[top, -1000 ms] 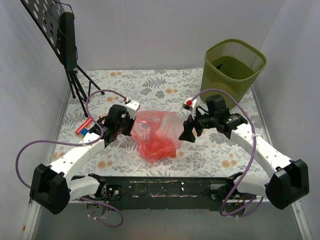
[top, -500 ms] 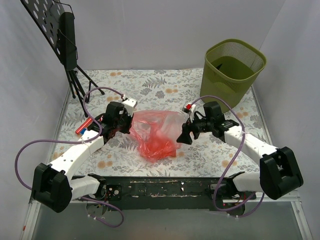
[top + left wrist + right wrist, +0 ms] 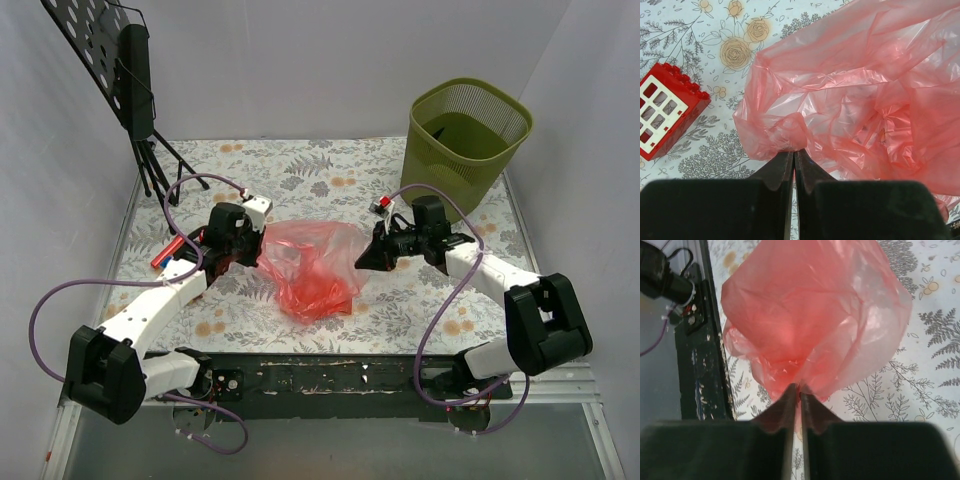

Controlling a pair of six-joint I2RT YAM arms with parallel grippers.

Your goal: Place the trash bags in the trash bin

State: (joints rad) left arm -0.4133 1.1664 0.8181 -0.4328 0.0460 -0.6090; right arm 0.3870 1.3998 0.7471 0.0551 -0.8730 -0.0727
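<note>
Item: red trash bag (image 3: pixel 312 268), translucent, crinkled, billowed.
Your left gripper (image 3: pixel 794 156) and right gripper (image 3: pixel 796 391) each clamp its film, opposite sides.

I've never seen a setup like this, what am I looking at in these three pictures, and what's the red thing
These are two robot arms bolted to the near edge of a flowered table. The wide picture looks down from above and behind them; the other two come from a camera on each wrist, with that arm's own fingers at the bottom. The red thing is a thin red plastic bag. The left end effector pinches one edge, the right end effector the opposite one. A green mesh bin stands at the far right corner, and a red toy block lies left of the bag.
</note>
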